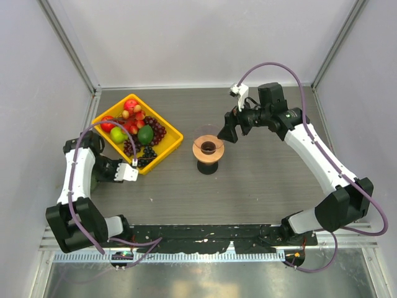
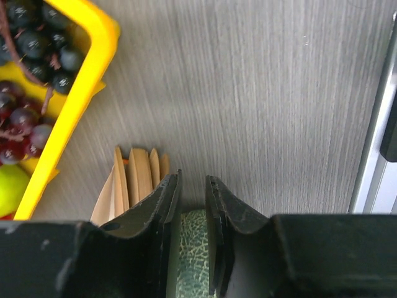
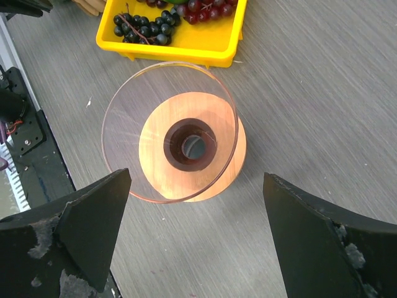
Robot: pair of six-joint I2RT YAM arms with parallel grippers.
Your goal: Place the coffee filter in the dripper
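On the table [image 1: 267, 186]: dripper [image 3: 170, 149] empty beneath wide-open, empty right tool [image 3: 196, 179]; left tool [image 2: 193, 177] nearly closed beside filter papers [image 2: 135, 180], grip unclear; placement outstanding.

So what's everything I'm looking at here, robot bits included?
tray: one, yellow, left rear of table
fruit: a pile, red, green, dark grapes, in the tray
dripper: one, clear cone, wood collar, black base, table centre
filters: a bundle, tan, beside the tray
table: one, grey
arms: two, white and black, near edge
left end effector: black, narrow gap, next to the filters
right end effector: black, wide open, above the dripper
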